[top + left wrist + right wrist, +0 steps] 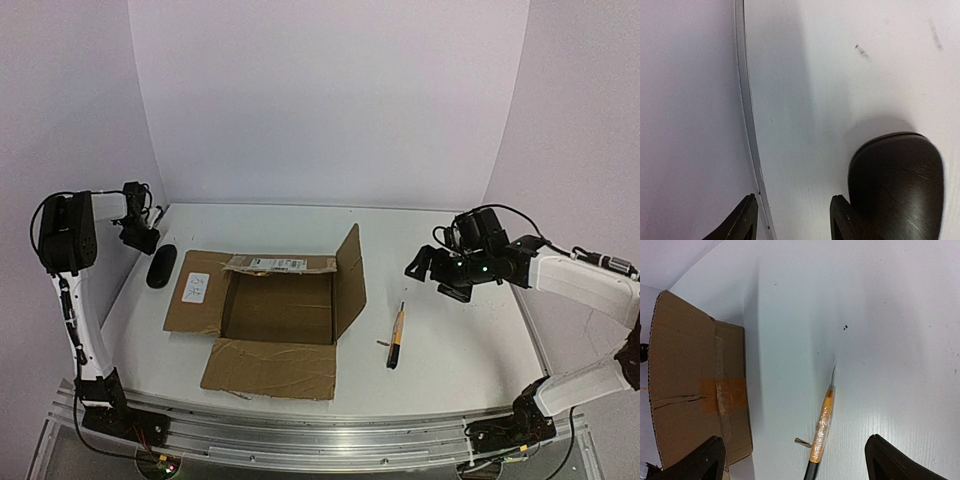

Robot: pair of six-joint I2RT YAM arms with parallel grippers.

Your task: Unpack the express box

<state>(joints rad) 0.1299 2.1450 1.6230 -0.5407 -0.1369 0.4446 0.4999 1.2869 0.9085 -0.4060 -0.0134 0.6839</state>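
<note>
Left of centre on the table (450, 340): express box (278, 312), opened up, near and left flaps flat, right flap upright. Near its right side, yellow-black knife (396, 340) lying loose. Off to its left, black oval thing (160, 267). Beside that, left gripper (792, 222), half open, gripping nothing. Over the knife, right gripper (797, 462), spread wide, empty too.

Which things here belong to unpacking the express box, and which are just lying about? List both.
Job: express box, flaps open; yellow-black utility knife, probably the tape cutter.
Lying about: black oval object left of the box, purpose unclear.
</note>
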